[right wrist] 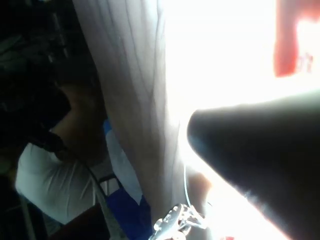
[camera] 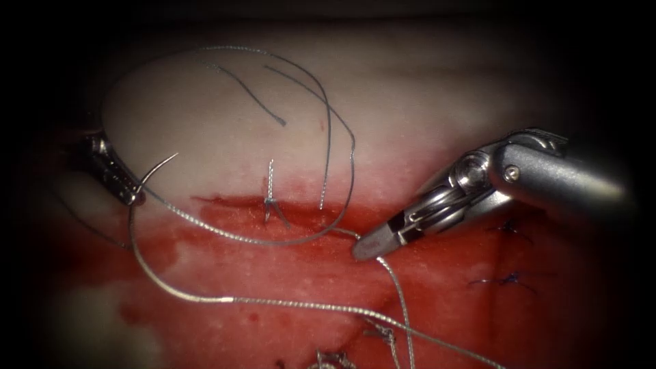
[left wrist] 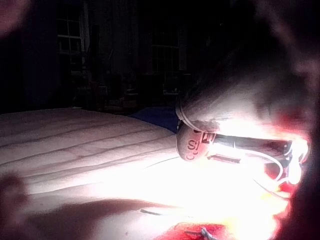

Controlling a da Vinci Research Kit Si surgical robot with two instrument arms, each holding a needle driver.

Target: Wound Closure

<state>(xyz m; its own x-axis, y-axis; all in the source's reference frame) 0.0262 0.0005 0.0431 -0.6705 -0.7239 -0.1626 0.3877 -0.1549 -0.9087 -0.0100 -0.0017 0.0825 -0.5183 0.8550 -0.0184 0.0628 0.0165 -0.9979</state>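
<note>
Left tool (camera: pixel 133 195) clamps the curved needle (camera: pixel 147 273) outside the tissue (camera: pixel 410 102); right tool (camera: pixel 369 247) clamps thread (camera: pixel 400 294).

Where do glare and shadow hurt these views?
Endoscope view: bright middle, dark rim; the left gripper, shut on the needle near its tip, sits in shade, needle out of the tissue left of the cut; the right gripper, shut on the thread, is well lit. Left wrist view: glare floods the tissue. Right wrist view: glare likewise, with a dark shape in front.
</note>
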